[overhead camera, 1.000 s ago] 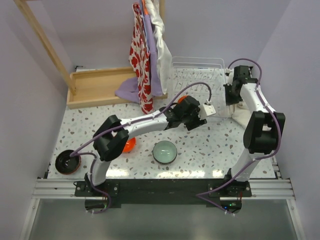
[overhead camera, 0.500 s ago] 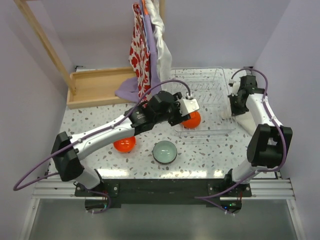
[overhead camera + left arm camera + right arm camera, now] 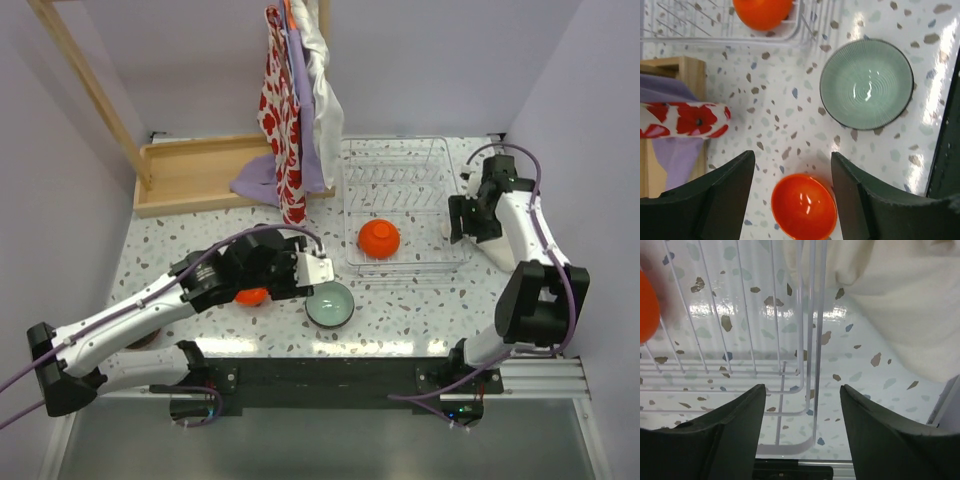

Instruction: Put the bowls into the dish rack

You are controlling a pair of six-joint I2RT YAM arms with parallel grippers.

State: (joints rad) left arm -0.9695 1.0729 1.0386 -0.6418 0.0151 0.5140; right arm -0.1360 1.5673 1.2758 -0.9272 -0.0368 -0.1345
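— Clutter round the dish rack (image 3: 420, 195), what is there?

— To the rack's left a wooden tray (image 3: 195, 178) lies on the speckled desk (image 3: 420, 300). Above the rack's far left corner hang a poppy cloth (image 3: 280, 130), a purple cloth (image 3: 252, 183) that trails onto the tray, and a white cloth (image 3: 325, 100). A cream cloth (image 3: 890, 305) lies just outside the rack's right side.

— Does anything block the arms?

— Only the rack's own wire. In the right wrist view its rounded corner stands between the fingers of the right tool (image 3: 802, 390). Whether they touch it I cannot tell.

— How are the arms posed?

— The left arm stretches low over the desk from the rack's left, its wrist pointing down. The left tool (image 3: 318, 270) hangs short of the rack's near edge, jaws wide, holding nothing. The right arm curls round the rack's right side, and its tool faces down at that wall, jaws spread wide as well, gripping nothing.

— And the bowls?

— The racked orange bowl (image 3: 379, 238), glossy orange-red, lies mouth down inside the rack by its near edge, left of the middle. The mint bowl (image 3: 330, 303), pale green with fine rings inside and a dark rim, stands upright on the desk just off the rack's near left corner. The loose orange bowl (image 3: 804, 206) stands upright further left of that corner, below the gap of the left tool and wider than it. From above, the arm hides most of it.
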